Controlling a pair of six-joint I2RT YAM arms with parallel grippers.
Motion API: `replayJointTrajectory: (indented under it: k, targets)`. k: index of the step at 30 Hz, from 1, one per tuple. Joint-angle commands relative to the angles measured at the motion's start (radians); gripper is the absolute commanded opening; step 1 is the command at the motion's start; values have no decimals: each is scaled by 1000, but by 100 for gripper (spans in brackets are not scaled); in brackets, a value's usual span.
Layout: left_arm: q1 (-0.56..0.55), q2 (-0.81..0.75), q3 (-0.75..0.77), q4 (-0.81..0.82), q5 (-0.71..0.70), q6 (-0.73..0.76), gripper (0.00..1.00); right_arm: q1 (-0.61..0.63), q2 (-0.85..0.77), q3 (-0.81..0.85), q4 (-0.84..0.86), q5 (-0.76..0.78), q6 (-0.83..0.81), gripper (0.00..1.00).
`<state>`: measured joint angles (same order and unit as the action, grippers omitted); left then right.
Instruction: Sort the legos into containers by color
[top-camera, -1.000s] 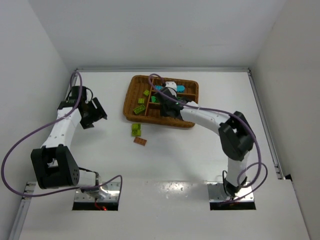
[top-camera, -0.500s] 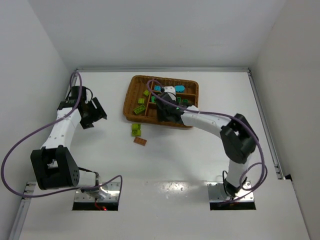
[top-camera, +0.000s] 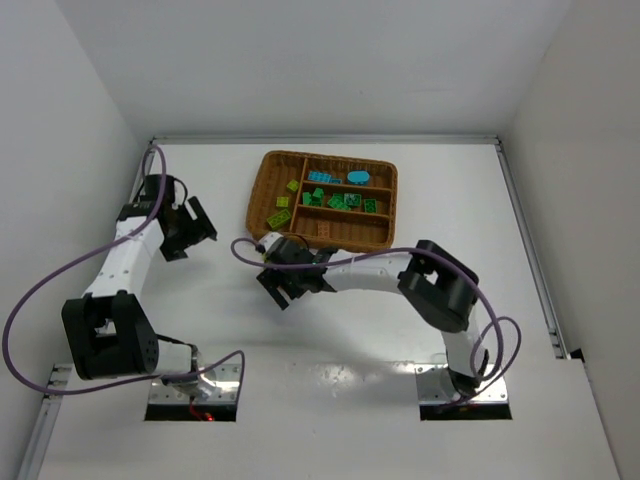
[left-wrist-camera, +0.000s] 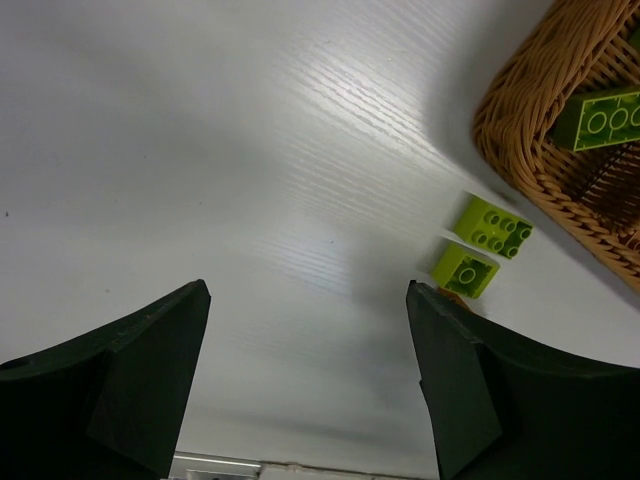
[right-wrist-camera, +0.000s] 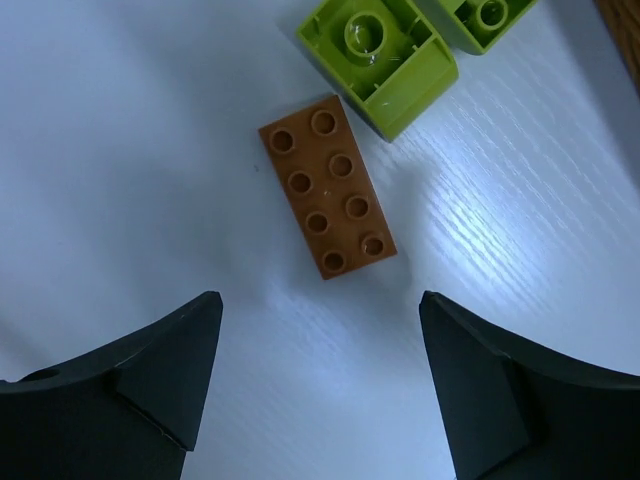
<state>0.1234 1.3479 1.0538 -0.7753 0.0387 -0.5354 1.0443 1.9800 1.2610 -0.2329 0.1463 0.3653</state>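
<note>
My right gripper (right-wrist-camera: 318, 300) hangs open just above the white table, nothing between its fingers. A brown-orange lego (right-wrist-camera: 328, 187) lies flat just ahead of its fingertips, with two yellow-green legos (right-wrist-camera: 378, 60) beyond it. From above, this gripper (top-camera: 290, 288) covers those loose bricks, below the wicker tray (top-camera: 262, 205). The tray holds yellow-green legos (top-camera: 281, 214) in its tall left section, cyan ones (top-camera: 322, 177) in the top narrow section and dark green ones (top-camera: 348, 202) in the middle one. My left gripper (top-camera: 193, 232) is open, left of the tray. Its wrist view shows the two yellow-green bricks (left-wrist-camera: 492, 228) ahead on the right.
A tray corner (left-wrist-camera: 530, 120) fills the upper right of the left wrist view, with a yellow-green brick (left-wrist-camera: 600, 118) inside. White walls enclose the table on the left, back and right. The right arm's link (top-camera: 370, 272) stretches across the table in front of the tray.
My right gripper left the tray, swung down and left to the loose bricks on the table, and opened. The left gripper stayed in place and opened a little wider.
</note>
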Motion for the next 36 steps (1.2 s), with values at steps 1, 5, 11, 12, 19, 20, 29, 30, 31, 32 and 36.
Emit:
replayJointTrajectory:
  k: [1, 5, 11, 12, 19, 20, 29, 30, 31, 32, 36]
  targets:
    - [-7, -23, -11, 16, 21, -6, 89, -12, 43, 84, 59, -2, -57, 79]
    - [-7, -23, -11, 16, 30, -6, 90, -12, 92, 103, 89, 62, -57, 74]
    - [-7, -23, -11, 16, 30, -6, 90, -12, 140, 126, 133, 102, -39, 59]
    - [-7, -23, -11, 16, 30, -6, 90, -12, 152, 126, 123, 102, -39, 56]
    - [-7, -23, -2, 16, 20, -6, 90, -3, -16, 0, 132, 142, -10, 26]
    - [-27, -23, -2, 16, 10, 3, 90, -3, -51, -20, 132, 160, 10, 26]
    - [-228, 43, -2, 16, -100, -46, 90, -151, -317, -150, -8, 299, 133, 26]
    - [-264, 43, -2, 25, -114, -61, 90, -174, -317, -138, -28, 299, 142, 26]
    - [-281, 59, -2, 25, -125, -75, 90, -197, -317, -138, -28, 288, 142, 26]
    - [-315, 71, -2, 25, -125, -75, 90, -240, -317, -124, -28, 276, 153, 26]
    - [-398, 91, -2, 56, -125, -113, 90, -337, -256, -28, -39, 210, 172, 28]
